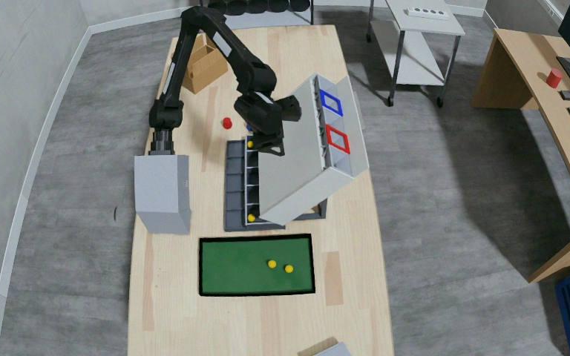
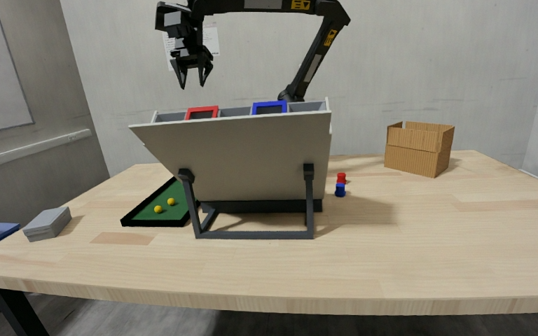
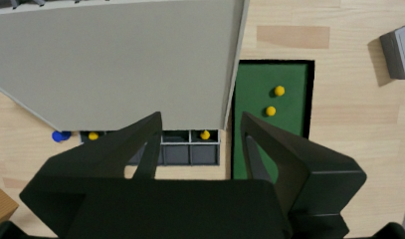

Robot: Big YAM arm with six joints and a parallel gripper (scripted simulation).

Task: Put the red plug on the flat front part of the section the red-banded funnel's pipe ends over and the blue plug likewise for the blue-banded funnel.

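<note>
My gripper (image 1: 269, 148) (image 2: 192, 82) (image 3: 201, 119) is open and empty. It hangs high above the sloped grey cover (image 1: 290, 154) (image 2: 242, 154) (image 3: 114, 65), over its lower edge. The red-banded funnel (image 1: 338, 139) (image 2: 201, 112) and the blue-banded funnel (image 1: 331, 101) (image 2: 268, 107) sit at the cover's top. The red plug (image 1: 226, 122) (image 2: 341, 178) and the blue plug (image 2: 340, 190) (image 3: 60, 135) stand on the table beside the rack. In the dark sectioned catcher (image 1: 234, 182) (image 3: 179, 154), one yellow marble (image 1: 249, 143) (image 3: 93, 135) lies in the end section near the plugs. Another marble (image 1: 251, 217) (image 3: 205, 134) lies in the end section by the tray.
A green tray (image 1: 235, 282) (image 2: 178, 193) (image 3: 289, 75) holds two yellow marbles (image 1: 272, 263) (image 1: 289, 268). A cardboard box (image 1: 204, 66) (image 2: 419, 148) stands at the far end. A grey pedestal (image 1: 162, 191) carries the arm's base. A small grey block (image 2: 47, 223) (image 3: 398, 52) lies near a table edge.
</note>
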